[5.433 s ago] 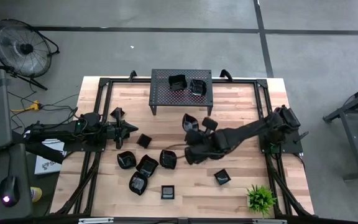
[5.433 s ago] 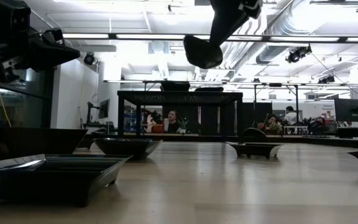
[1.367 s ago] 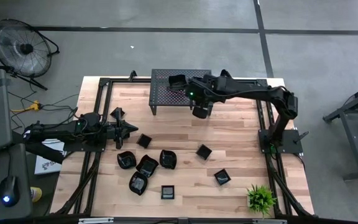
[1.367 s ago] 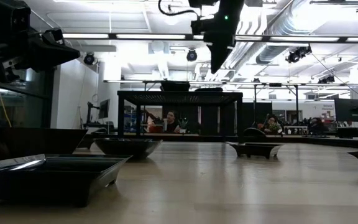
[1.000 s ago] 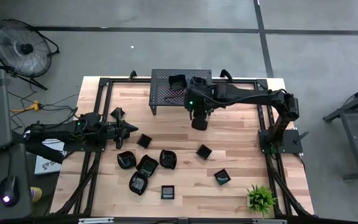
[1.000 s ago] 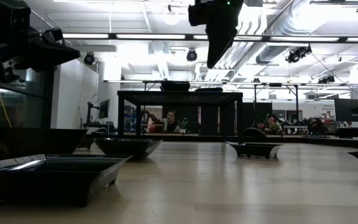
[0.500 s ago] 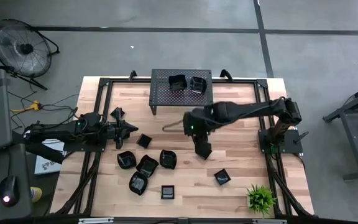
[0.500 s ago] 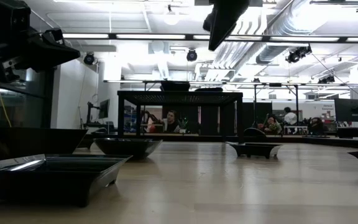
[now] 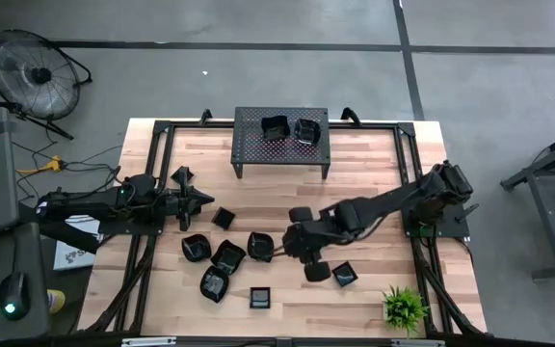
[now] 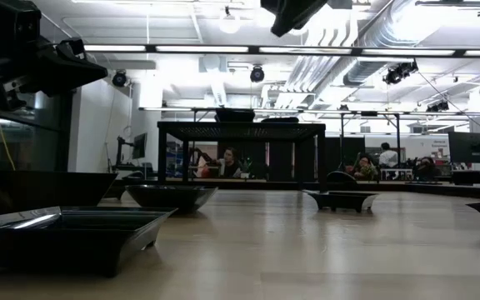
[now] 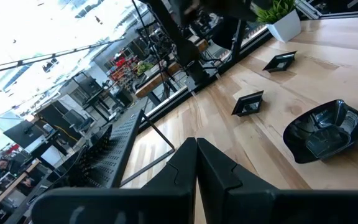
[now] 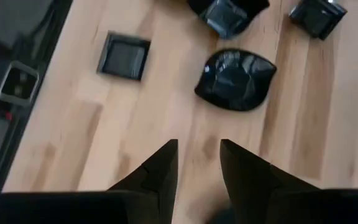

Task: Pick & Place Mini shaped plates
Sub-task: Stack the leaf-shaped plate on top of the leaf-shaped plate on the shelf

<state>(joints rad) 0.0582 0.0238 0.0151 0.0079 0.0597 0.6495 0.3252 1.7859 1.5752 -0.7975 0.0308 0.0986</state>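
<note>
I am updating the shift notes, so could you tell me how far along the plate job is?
Done: two mini plates sit on the perforated stand. In hand: nothing; the right hand is open and empty above the table, near a square plate. The left hand waits shut at the left side. Left: at least seven plates on the table.

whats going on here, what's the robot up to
The robot is sorting mini shaped plates. Two plates already sit on the black perforated stand, and the rest lie scattered on the wooden table. The right gripper, open and empty, hangs above the loose plates near the table's front, over a rounded plate and a square plate. The left gripper is shut and waits at the table's left side.
</note>
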